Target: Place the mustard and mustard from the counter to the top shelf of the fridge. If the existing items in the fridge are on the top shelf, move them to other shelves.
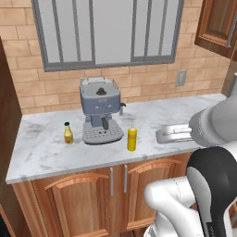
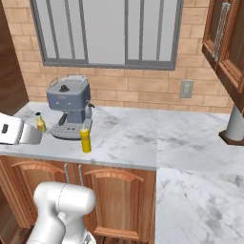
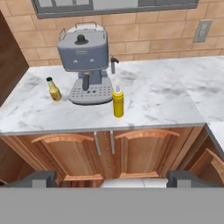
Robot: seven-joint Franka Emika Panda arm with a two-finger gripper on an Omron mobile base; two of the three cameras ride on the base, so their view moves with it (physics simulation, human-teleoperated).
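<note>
Claw (image 3: 112, 178) fingers apart, nothing held, back from tabletop (image 3: 166, 98) front edge. I see yellow mustard (image 3: 117, 102) nr front edge, amber mustard (image 3: 54, 89) twd left edge, coffee machine (image 3: 85, 61) between.

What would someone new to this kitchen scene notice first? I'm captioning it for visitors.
A grey-blue coffee machine stands at the back of the marbled counter, below the window. A tall yellow squeeze bottle stands to its right near the counter's front, and a short amber bottle with a dark cap to its left.
</note>
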